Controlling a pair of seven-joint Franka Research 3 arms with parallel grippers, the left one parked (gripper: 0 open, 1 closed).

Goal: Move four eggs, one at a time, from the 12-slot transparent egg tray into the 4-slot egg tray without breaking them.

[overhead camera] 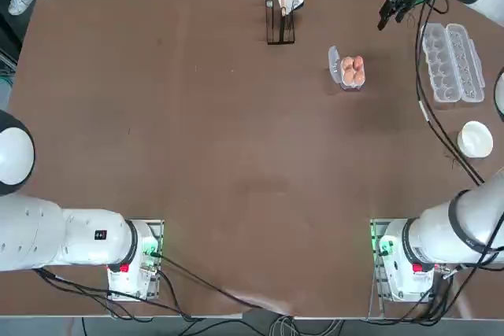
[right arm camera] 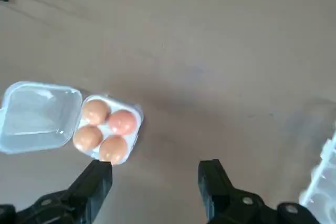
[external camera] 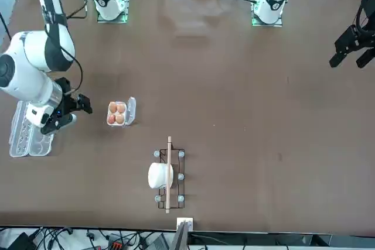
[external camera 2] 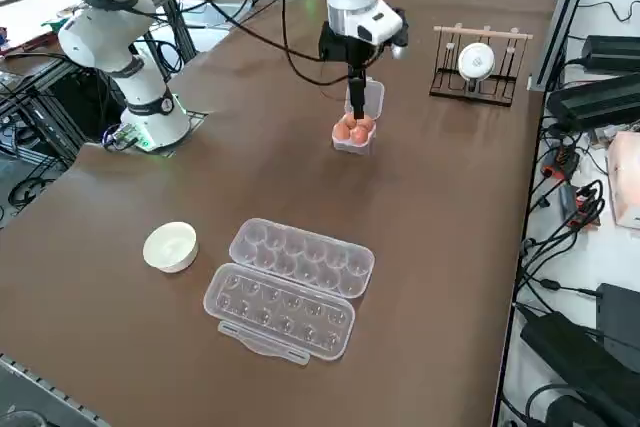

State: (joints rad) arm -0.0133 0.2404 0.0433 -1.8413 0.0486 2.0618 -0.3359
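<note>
Progress: you look finished — all four eggs (right arm camera: 105,129) sit in the 4-slot egg tray (overhead camera: 351,73), one to a cup, none visibly cracked.
Left to do: by my read nothing but clearing the arm away; no egg remains to fetch.
Claw: your right gripper (right arm camera: 155,176) hangs above bare table, fingers spread wide, pinching nothing.
4-slot egg tray: just off one fingertip in the wrist view, full, its small lid flap (right arm camera: 38,116) lying open on the side away from the claw.
12-slot transparent egg tray (external camera 2: 290,287): on the claw's other side, lid open — every cup you can see is empty.
White bowl (external camera 2: 170,246): beyond the long tray from the claw, nothing in it.
</note>
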